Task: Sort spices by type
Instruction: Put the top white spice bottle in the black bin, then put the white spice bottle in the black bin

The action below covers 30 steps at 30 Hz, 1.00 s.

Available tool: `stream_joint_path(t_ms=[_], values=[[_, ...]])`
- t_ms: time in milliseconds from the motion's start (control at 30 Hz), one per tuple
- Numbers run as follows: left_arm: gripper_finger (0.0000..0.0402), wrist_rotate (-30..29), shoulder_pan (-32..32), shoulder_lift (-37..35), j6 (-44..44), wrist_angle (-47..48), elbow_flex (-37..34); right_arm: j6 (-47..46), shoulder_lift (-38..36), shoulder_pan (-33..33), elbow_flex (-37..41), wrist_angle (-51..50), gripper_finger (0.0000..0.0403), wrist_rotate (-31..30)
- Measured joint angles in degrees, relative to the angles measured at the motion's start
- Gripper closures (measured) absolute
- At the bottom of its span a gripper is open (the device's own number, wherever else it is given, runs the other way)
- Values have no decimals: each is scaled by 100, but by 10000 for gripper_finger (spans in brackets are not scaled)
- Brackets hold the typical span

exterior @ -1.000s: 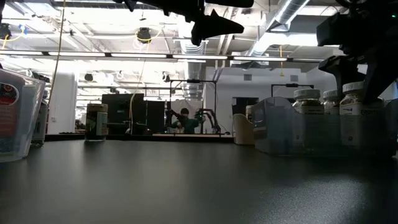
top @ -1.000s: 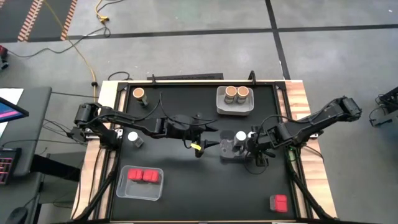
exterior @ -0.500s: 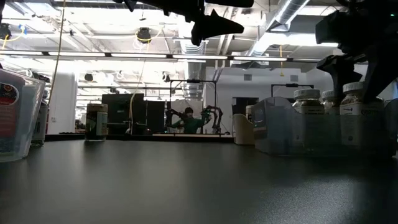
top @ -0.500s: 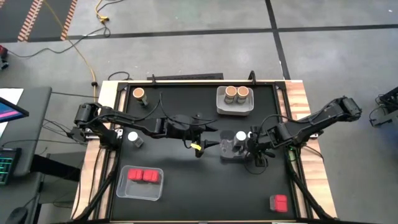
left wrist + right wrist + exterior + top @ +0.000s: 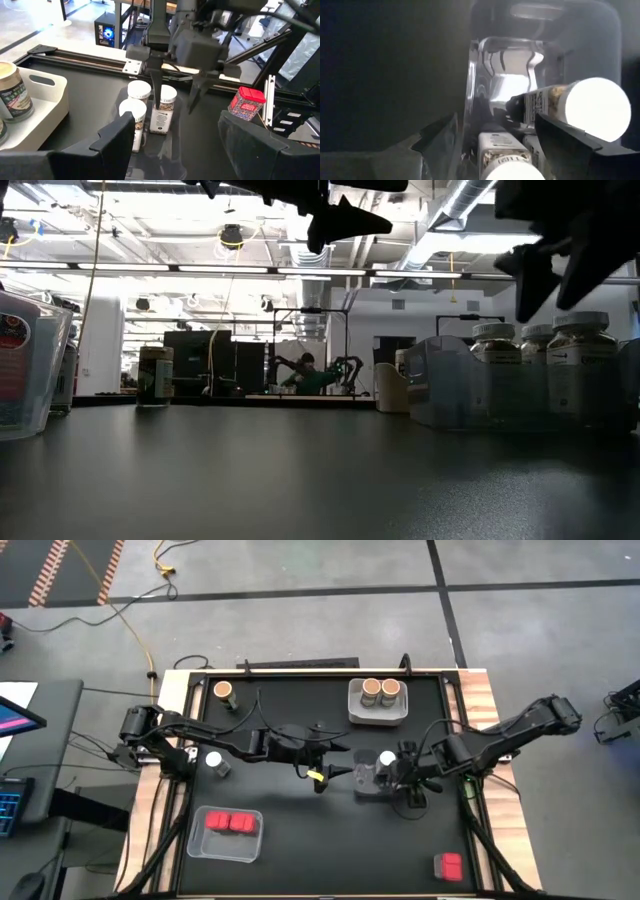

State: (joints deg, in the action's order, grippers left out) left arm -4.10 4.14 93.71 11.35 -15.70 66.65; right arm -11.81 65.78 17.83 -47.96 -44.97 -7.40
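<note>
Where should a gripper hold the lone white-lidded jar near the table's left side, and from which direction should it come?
Probably from straight above, jaws closing across the round sides just under the lid. The white-lidded jar seems to stand upright, apart from other containers.

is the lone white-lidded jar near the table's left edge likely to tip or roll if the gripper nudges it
Probably yes. The white-lidded jar looks small and round, so a sideways nudge could tip it, then it would likely roll. Its smooth lid may also slip between fingers. It stands apart from any tray, so nothing would stop it.
</note>
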Motion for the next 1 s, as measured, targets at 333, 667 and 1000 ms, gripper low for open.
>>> stream_joint_path(t_ms=[333,667,1000], values=[[127,0,0,0,2,-1,0,-1072,-521,-535,-416,-1767,106,-395],[127,0,1,0,160,6,0,-3870,-2091,-480,-416,-2235,106,-973],[127,-299,-159,-518,518,1003,4,-4471,-2459,-385,-416,-2201,106,-1465]])
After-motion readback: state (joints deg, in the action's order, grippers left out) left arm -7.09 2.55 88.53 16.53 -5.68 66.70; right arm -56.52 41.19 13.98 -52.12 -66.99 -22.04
